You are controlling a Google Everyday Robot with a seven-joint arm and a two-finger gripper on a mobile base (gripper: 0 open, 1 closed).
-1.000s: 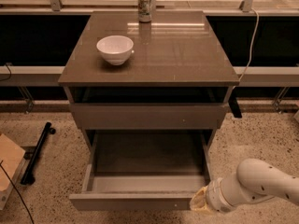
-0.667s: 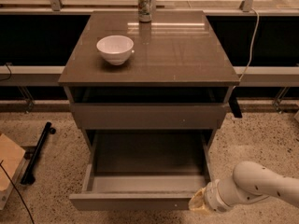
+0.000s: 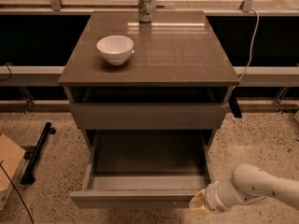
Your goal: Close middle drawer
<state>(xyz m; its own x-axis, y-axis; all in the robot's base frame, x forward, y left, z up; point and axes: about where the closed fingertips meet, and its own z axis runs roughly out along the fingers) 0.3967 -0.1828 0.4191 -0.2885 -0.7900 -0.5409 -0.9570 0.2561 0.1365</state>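
Open middle drawer [image 3: 140, 199], front right corner just beside end effector [image 3: 197, 204]

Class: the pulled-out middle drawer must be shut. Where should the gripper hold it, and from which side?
The flat front panel of the middle drawer, met from the front: no handle, so pressing likely beats pinching. The gripper is by its right end.

A white bowl [image 3: 115, 49] sits on the left part of the desk [image 3: 187, 55]. A drink can [image 3: 145, 6] stands upright at the desk's back edge. On the speckled floor [image 3: 261, 143] left of the desk lie a black bar [image 3: 36, 153] and a brown board [image 3: 8, 164]. A white cable [image 3: 253, 31] hangs behind the desk's right side. The gripper [image 3: 198, 204] is low by the desk's front right.
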